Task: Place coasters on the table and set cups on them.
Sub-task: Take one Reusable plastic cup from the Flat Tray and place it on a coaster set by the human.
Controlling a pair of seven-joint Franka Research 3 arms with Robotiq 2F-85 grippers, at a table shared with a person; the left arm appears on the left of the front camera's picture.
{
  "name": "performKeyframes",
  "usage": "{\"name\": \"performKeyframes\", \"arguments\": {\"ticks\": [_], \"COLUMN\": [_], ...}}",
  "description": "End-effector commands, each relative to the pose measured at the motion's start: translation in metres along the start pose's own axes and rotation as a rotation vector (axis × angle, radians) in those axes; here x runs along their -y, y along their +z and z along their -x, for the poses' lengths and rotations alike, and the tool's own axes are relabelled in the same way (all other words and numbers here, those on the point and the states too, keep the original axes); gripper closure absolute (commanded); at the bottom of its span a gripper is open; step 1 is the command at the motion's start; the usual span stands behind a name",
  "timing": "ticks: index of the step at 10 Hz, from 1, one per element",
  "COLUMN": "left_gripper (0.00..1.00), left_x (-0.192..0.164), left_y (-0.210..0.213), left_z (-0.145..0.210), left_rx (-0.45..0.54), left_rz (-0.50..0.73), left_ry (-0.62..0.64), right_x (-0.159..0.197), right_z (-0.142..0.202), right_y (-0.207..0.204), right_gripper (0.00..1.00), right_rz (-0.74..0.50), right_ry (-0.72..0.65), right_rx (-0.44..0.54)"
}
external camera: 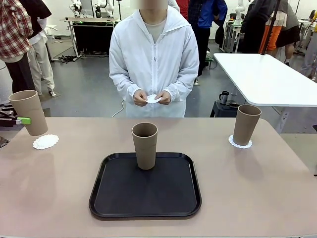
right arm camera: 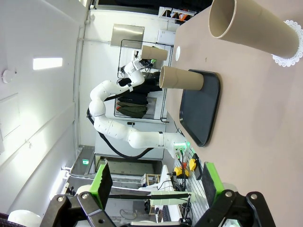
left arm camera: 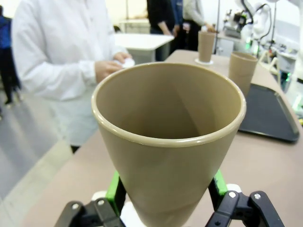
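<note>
at the left edge of the table (external camera: 257, 188) the left gripper (left arm camera: 165, 187) is clamped on the left cup (external camera: 28, 113). its green pads (left arm camera: 113, 185) press on either side of the cup's lower half. the cup is tilted, with its rim leaning out toward the left edge. it hangs in the air just over the left coaster (external camera: 45, 142), which lies flat near the far left corner. cup and coaster are apart.

behind the middle of the far edge stands a person (external camera: 153, 54) in a white jacket. both hands (external camera: 140, 97) are held close together at the waist, with a third coaster (external camera: 152, 98) between the fingertips.

the black tray (external camera: 148, 196) lies at the middle of the near edge. the middle cup (external camera: 144, 145) stands upright on it, mouth up, just inside the tray's far rim.

toward the far right corner the right cup (external camera: 246, 124) stands upright on the right coaster (external camera: 240, 144). the coaster's lacy edge shows all around the cup's base.

in the right wrist view the right gripper (right arm camera: 155, 182) has its fingers (right arm camera: 102, 182) spread wide apart with nothing between them. it is well apart from the right cup, the nearest of the three cups to it.

past the far right corner stands a white table (external camera: 267, 74), with a small dark mug (external camera: 224, 97) beside it.
</note>
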State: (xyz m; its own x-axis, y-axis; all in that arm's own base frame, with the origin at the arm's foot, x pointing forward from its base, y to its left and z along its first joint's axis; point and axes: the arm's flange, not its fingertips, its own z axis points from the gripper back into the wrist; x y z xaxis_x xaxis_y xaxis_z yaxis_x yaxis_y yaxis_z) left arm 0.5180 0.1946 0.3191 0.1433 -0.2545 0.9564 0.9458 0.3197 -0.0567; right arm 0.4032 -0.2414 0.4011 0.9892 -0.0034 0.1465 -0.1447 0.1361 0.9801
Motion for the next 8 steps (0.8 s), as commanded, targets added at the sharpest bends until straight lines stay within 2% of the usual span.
{"name": "performKeyframes", "arguments": {"ticks": [1,8], "left_gripper": [0.15,0.15], "left_x": [-0.011,-0.028], "left_y": [-0.002,-0.007], "left_z": [0.01,0.038], "left_rx": [0.032,0.033], "left_rz": [-0.012,-0.039], "left_ry": [-0.031,-0.042], "right_x": [-0.001,-0.001], "right_z": [0.0,0.0], "right_y": [0.0,0.0], "right_gripper": [0.0,0.0], "right_rz": [0.003,0.003], "right_ry": [-0.004,-0.004], "right_rx": [0.001,0.001]}}
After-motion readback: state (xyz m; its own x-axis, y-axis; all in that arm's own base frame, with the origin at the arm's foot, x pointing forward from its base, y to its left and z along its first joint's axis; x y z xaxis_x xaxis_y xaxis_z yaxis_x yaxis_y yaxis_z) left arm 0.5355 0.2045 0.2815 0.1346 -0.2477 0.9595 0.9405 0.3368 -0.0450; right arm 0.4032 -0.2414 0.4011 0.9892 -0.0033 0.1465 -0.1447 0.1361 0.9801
